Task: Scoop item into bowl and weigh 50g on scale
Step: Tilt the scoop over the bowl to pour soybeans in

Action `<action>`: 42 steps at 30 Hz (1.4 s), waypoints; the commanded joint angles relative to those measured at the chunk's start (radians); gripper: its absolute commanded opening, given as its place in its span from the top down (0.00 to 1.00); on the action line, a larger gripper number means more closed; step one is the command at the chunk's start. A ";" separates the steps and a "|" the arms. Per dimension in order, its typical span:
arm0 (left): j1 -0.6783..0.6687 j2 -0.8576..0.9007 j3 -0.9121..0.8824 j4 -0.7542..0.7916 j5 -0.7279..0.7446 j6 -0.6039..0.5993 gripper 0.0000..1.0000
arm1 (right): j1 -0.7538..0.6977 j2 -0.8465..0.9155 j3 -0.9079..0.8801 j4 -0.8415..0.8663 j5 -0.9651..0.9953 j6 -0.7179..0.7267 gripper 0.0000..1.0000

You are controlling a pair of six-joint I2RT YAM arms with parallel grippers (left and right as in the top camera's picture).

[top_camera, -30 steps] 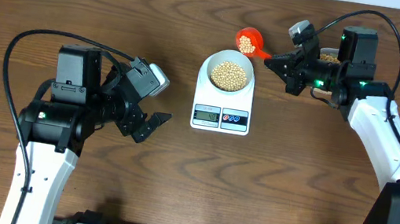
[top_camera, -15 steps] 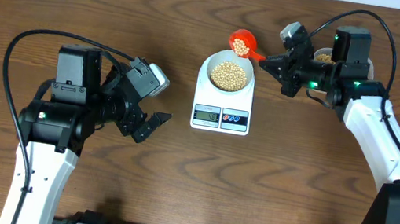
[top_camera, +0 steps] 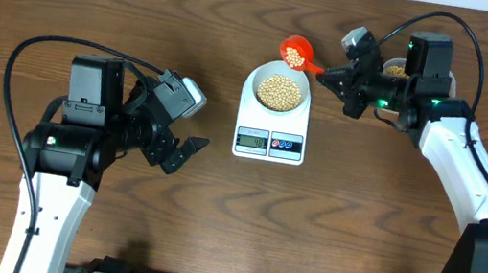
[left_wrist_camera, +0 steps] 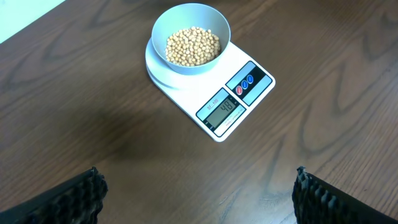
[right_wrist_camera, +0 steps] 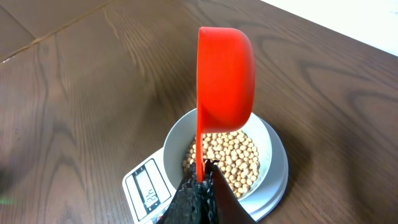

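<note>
The pale blue-white bowl sits on the white scale, half full of tan beans. It also shows in the left wrist view with the scale and beans, and in the right wrist view. My right gripper is shut on the handle of a red scoop, which holds a few beans at the bowl's far right rim. In the right wrist view the scoop is tipped on its side above the bowl. My left gripper is open and empty, left of the scale.
A container of beans sits behind the right arm, mostly hidden. The scale's display shows digits. Bare wooden table lies around the scale.
The right gripper moved the scoop slightly left at the bowl's far right rim, then held still. The left arm has not moved.
</note>
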 commanded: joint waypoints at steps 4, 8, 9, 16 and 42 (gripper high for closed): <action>0.005 0.003 0.019 0.000 0.002 0.013 0.02 | 0.005 -0.020 0.011 0.000 -0.007 -0.016 0.99; 0.005 0.003 0.019 0.000 0.002 0.013 0.02 | 0.005 -0.020 0.011 0.000 -0.007 -0.016 0.99; 0.005 0.003 0.019 0.000 0.002 0.013 0.02 | 0.005 -0.020 0.011 0.000 -0.007 -0.016 0.99; 0.005 0.003 0.019 0.000 0.002 0.013 0.02 | 0.005 -0.020 0.011 0.000 -0.007 -0.016 0.99; 0.005 0.003 0.019 0.000 0.002 0.013 0.02 | 0.003 -0.020 0.011 0.003 -0.077 0.191 0.99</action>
